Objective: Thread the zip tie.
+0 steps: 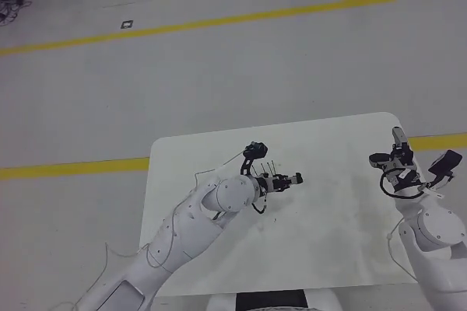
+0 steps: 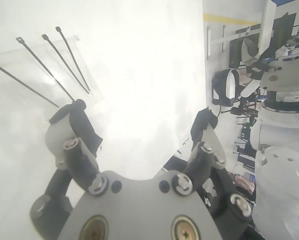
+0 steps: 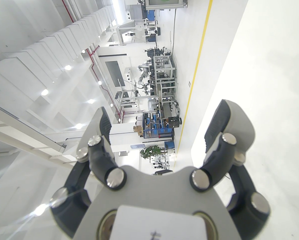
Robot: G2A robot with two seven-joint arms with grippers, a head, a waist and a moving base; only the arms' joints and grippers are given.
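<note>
Near the centre of the table (image 1: 335, 233), zip ties (image 2: 65, 64): four black ones fanned on a clear sheet (image 2: 42, 51).
Left gripper (image 2: 142, 118): released, empty, one fingertip (image 2: 78, 104) just beside the tie tails; ties at its 10 o'clock in the top view.
Right gripper (image 3: 164, 121): released, empty, at the table's 3 o'clock edge.

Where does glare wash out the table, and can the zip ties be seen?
Left wrist view: glare whitens the table ahead of the left gripper, yet the dark zip ties stand out clearly. Top view: even light, no glare.
</note>
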